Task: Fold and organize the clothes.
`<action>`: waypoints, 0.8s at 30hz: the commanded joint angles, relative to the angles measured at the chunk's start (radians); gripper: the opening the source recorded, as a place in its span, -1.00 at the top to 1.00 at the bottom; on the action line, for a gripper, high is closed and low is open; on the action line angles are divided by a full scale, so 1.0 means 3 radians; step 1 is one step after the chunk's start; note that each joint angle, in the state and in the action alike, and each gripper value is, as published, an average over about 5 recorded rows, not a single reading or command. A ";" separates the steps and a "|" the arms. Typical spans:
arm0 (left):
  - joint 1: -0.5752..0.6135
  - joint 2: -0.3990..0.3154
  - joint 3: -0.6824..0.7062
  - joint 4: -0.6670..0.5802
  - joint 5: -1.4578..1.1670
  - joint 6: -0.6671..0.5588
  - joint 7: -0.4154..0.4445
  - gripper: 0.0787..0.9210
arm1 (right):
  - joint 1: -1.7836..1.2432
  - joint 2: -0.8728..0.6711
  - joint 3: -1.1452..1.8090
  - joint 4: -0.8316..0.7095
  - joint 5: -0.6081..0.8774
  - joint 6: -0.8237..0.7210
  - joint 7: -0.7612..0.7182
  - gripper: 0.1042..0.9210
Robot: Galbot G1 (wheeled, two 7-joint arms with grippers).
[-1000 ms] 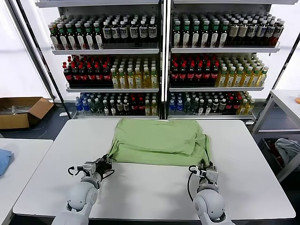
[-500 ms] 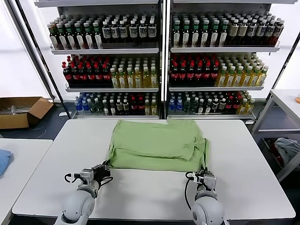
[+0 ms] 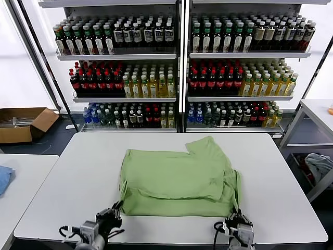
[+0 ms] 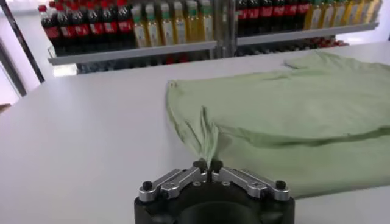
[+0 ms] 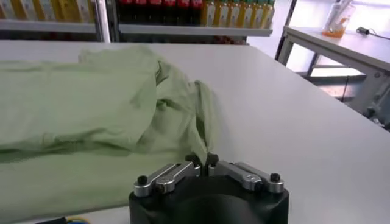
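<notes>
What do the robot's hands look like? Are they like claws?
A bit like claws. Each gripper, left and right, has a chunky black round body, with two silver-grey metal link bars on top, dotted with black bolts, meeting at small dark fingertips. From the head camera, looping black cables show beside both wrists.

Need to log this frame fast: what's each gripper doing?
Left gripper: shut on the green shirt, at its near left corner.
Right gripper: shut on the shirt's near right corner.
</notes>
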 commanded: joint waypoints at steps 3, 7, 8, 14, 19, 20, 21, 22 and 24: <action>0.0836 -0.0001 0.0042 -0.0406 0.0100 -0.0108 -0.0110 0.97 | -0.0449 -0.0036 0.0011 0.0196 -0.0124 0.0072 0.0009 0.81; 0.0751 -0.0074 0.0002 -0.0403 0.0128 -0.0221 -0.0147 0.89 | -0.0427 -0.0031 0.0018 0.0267 -0.0140 0.0092 0.0003 0.55; 0.0713 -0.0094 -0.0008 -0.0395 0.0141 -0.0257 -0.0149 0.84 | -0.0420 -0.0029 0.0019 0.0297 -0.0144 0.0094 -0.0002 0.46; 0.0422 -0.0214 -0.0074 -0.0178 0.0270 -0.0435 -0.0132 0.44 | -0.0359 -0.0048 0.0045 0.0449 -0.0165 0.0073 -0.0033 0.02; 0.0219 -0.0274 -0.0150 0.0087 0.0439 -0.0590 -0.0096 0.09 | -0.0317 -0.0099 0.0111 0.0585 -0.0162 0.0034 -0.0059 -0.32; 0.0172 -0.0273 -0.0172 0.0144 0.0451 -0.0602 -0.0091 0.03 | -0.0287 -0.0106 0.0124 0.0603 -0.0160 0.0008 -0.0066 -0.41; 0.0125 -0.0266 -0.0193 0.0196 0.0456 -0.0607 -0.0085 -0.03 | -0.0250 -0.0113 0.0137 0.0618 -0.0156 -0.0020 -0.0073 -0.49; 0.0087 -0.0257 -0.0216 0.0244 0.0456 -0.0611 -0.0077 -0.12 | -0.0206 -0.0119 0.0151 0.0630 -0.0152 -0.0051 -0.0079 -0.56; 0.0045 -0.0242 -0.0250 0.0311 0.0458 -0.0616 -0.0064 -0.24 | -0.0126 -0.0131 0.0174 0.0642 -0.0140 -0.0101 -0.0082 -0.67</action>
